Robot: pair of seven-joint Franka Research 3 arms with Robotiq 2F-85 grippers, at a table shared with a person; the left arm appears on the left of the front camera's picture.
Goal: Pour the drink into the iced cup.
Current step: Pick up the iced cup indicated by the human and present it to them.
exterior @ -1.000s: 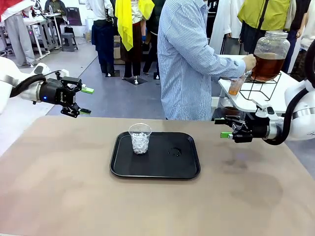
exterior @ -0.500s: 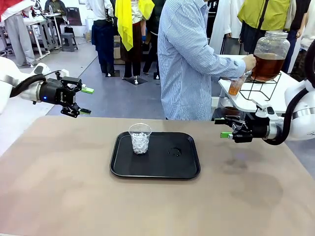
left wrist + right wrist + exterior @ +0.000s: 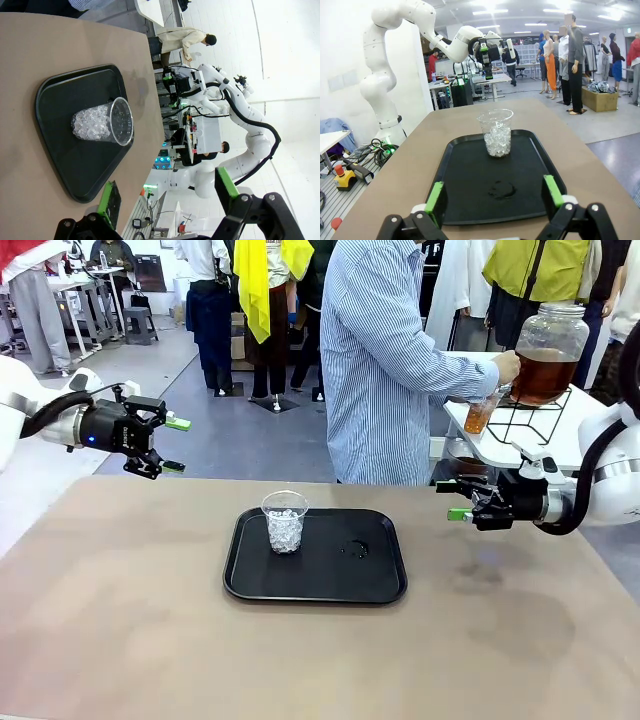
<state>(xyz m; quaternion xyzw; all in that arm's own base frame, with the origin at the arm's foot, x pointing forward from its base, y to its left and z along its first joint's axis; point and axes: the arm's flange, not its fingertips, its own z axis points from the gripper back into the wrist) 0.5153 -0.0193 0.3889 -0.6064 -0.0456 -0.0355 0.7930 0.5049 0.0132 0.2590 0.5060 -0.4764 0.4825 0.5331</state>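
The iced cup point(image 3: 285, 522), clear plastic and full of ice cubes, stands upright on the left part of a black tray point(image 3: 330, 580). The amber drink fills a big glass jar point(image 3: 546, 372) on a wire stand behind the table's far right. A person in a striped shirt holds a small clear cup point(image 3: 480, 416) of drink at the jar's tap. My left gripper point(image 3: 177, 445) hovers open at the far left, my right gripper point(image 3: 450, 500) open at the right, both well apart from the tray. The iced cup point(image 3: 102, 125) lies beyond my open left gripper point(image 3: 169, 195), and the cup point(image 3: 495, 132) stands ahead of my open right gripper point(image 3: 494, 195).
A wet smear point(image 3: 353, 549) marks the tray to the right of the iced cup. The jar's stand sits on a white side table point(image 3: 560, 445) behind my right arm. The brown tabletop point(image 3: 300, 660) spreads wide around the tray.
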